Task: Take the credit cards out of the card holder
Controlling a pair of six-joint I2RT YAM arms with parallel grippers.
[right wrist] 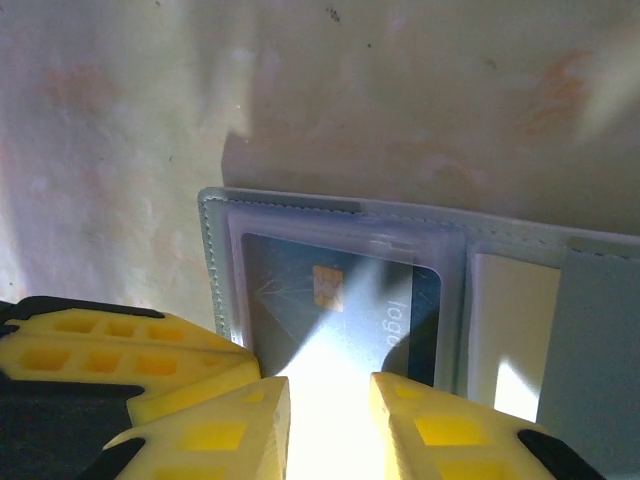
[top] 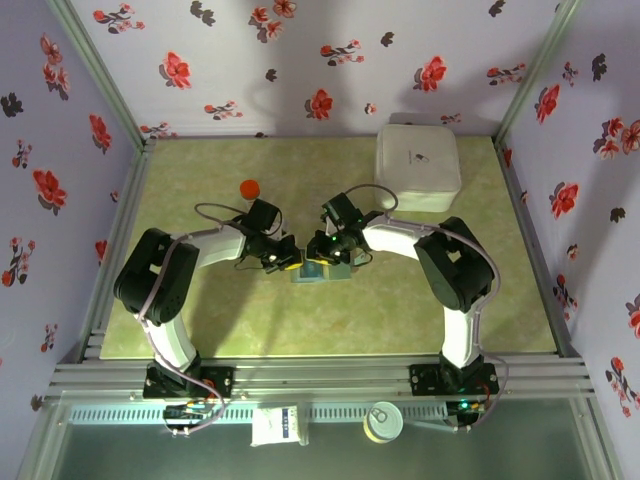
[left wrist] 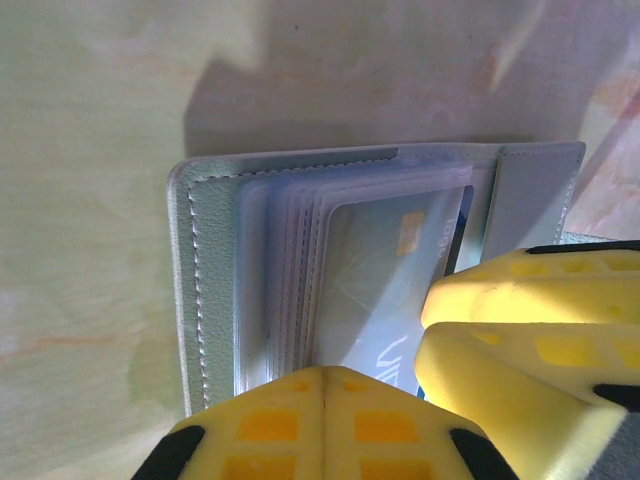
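Between the part-open, empty jaws of the right gripper [right wrist: 330, 395] lies the blue credit card [right wrist: 345, 300]; the left gripper [left wrist: 322, 390], jaws shut, should pin the card holder [left wrist: 195, 280] while it slides out.

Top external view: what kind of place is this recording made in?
Probably a purpose-built robot test booth: floral wallpaper panels on three sides, an aluminium frame at the near edge, and a green tabletop.

The green bench [top: 200, 320] holds a white box [top: 417, 167] upper right, a red thing [top: 249, 188] upper left, the card holder [top: 318, 271] mid-frame.
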